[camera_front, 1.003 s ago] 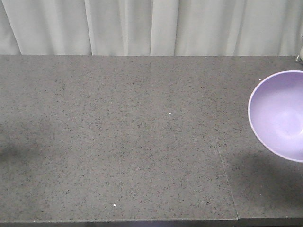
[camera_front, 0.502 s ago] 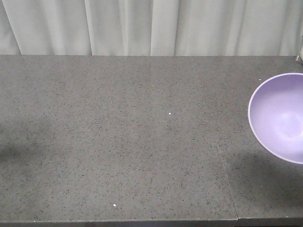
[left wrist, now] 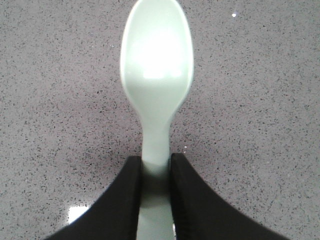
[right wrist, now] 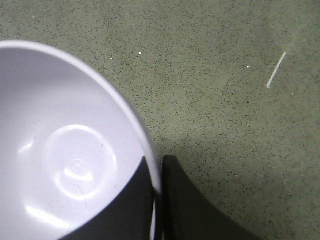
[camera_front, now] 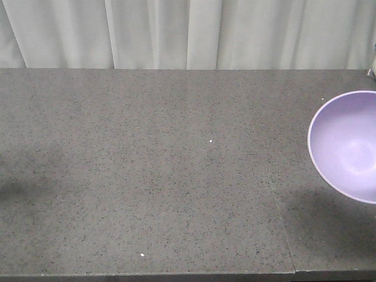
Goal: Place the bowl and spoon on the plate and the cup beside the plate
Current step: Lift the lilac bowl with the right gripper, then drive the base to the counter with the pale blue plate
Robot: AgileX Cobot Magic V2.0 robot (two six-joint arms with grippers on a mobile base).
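Observation:
The lavender bowl (camera_front: 348,144) hangs tilted at the right edge of the front view, above the grey speckled table (camera_front: 147,164). In the right wrist view my right gripper (right wrist: 159,172) is shut on the bowl (right wrist: 65,150), one finger inside the rim and one outside. The left wrist view has my left gripper (left wrist: 155,167) shut on the handle of the pale mint spoon (left wrist: 156,65), whose oval head points away over the table. Neither gripper appears in the front view. The plate and the cup are out of view.
White curtains (camera_front: 188,32) hang behind the table's far edge. A seam (camera_front: 279,205) runs across the tabletop near the right. A thin white stick (right wrist: 276,70) lies on the table in the right wrist view. The table's front edge is near the bottom of the front view.
The bowl has dipped slightly downward at the right edge of the front view. Nothing else differs.

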